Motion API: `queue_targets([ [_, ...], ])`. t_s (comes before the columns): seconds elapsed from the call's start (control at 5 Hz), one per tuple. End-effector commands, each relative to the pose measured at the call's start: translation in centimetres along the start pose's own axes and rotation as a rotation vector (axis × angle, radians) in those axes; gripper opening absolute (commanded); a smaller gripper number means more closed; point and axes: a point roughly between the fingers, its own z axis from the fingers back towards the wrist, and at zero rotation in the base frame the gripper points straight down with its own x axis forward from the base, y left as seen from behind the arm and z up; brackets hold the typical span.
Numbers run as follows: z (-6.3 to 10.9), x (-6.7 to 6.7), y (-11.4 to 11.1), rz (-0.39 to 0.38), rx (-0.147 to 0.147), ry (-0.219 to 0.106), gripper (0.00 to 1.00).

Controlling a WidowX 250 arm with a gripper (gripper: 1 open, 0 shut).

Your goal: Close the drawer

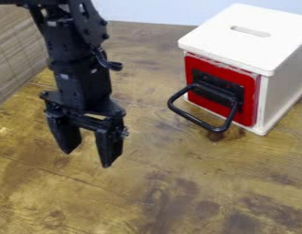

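The drawer (222, 89) is a red front with a large black loop handle (200, 113), set in a white boxy cabinet (256, 47) at the right of the wooden table. The handle sticks out forward above the table. My black gripper (88, 146) hangs at the left, well away from the handle, fingers pointing down and spread apart. It is open with nothing between its fingers.
The cabinet's white top has a slot (252, 31). A woven tan panel (12, 46) stands along the far left edge. The wooden table (178, 192) stretches between gripper and cabinet.
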Motion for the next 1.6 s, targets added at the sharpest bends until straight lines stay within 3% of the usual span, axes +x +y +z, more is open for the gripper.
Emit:
queue_targets([
  [0.0, 2.6, 1.0, 1.2, 0.016, 0.013, -0.080, 1.00],
  [0.2, 3.7, 1.7, 0.7, -0.001, 0.025, -0.085, 1.00],
  [0.4, 3.6, 1.7, -0.5, -0.018, 0.036, -0.069, 1.00],
  [0.6, 3.4, 1.8, -2.7, -0.097, 0.044, -0.057, 1.00],
  [0.8, 2.6, 2.2, -2.8, -0.142, 0.018, -0.053, 1.00],
  [1.0, 1.5, 2.9, -2.6, -0.141, 0.014, -0.033, 1.00],
  [1.4, -0.4, 5.8, -8.1, -0.249, 0.043, -0.092, 1.00],
])
